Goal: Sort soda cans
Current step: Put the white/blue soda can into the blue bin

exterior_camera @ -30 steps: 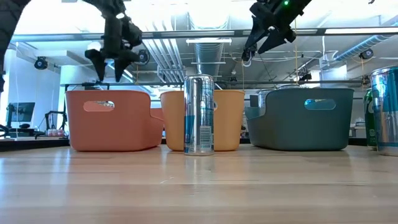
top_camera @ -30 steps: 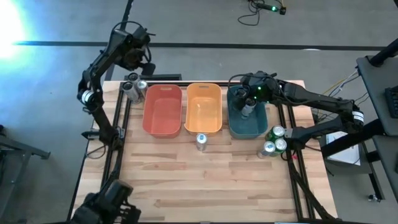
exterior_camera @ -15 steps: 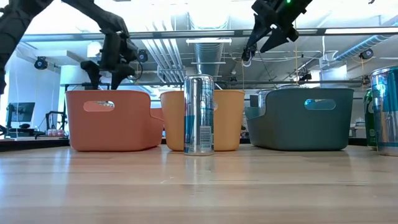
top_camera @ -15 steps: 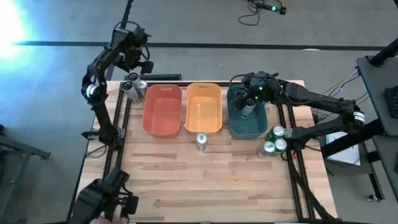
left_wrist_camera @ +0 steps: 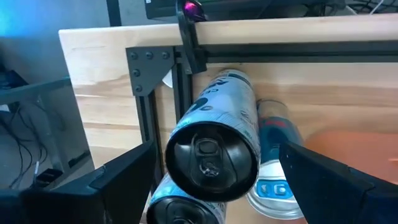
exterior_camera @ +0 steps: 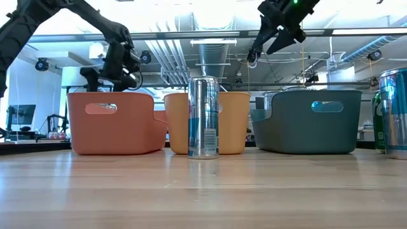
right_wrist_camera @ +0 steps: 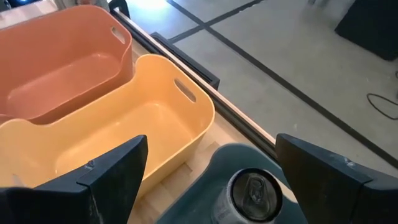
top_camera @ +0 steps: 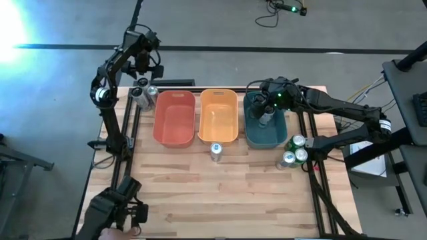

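- High view: I have three plastic bins in a row on the pale wooden table (top_camera: pixel 227 187) — red bin (top_camera: pixel 175 119), orange bin (top_camera: pixel 218 116), teal bin (top_camera: pixel 265 124). My left gripper (top_camera: pixel 143 59) hangs over the far left corner, above a cluster of small metal cans (top_camera: pixel 143 93). My right gripper (top_camera: pixel 267 100) sits over the teal bin. One blue-and-silver can (top_camera: pixel 215 151) stands upright just in front of the orange bin; two green cans (top_camera: pixel 293 151) and one blue-and-silver can stand by the right rail.
- Low view: the lone can (exterior_camera: pixel 203 116) is upright, both arms raised above the bins.
- Left wrist view: fingers (left_wrist_camera: pixel 93 183) spread wide, astride the top of one white-and-blue can (left_wrist_camera: pixel 214 155), not touching.
- Right wrist view: fingers (right_wrist_camera: pixel 106 171) wide apart, holding nothing; a black-topped can (right_wrist_camera: pixel 249 193) stands inside the teal bin (right_wrist_camera: pixel 205 186).
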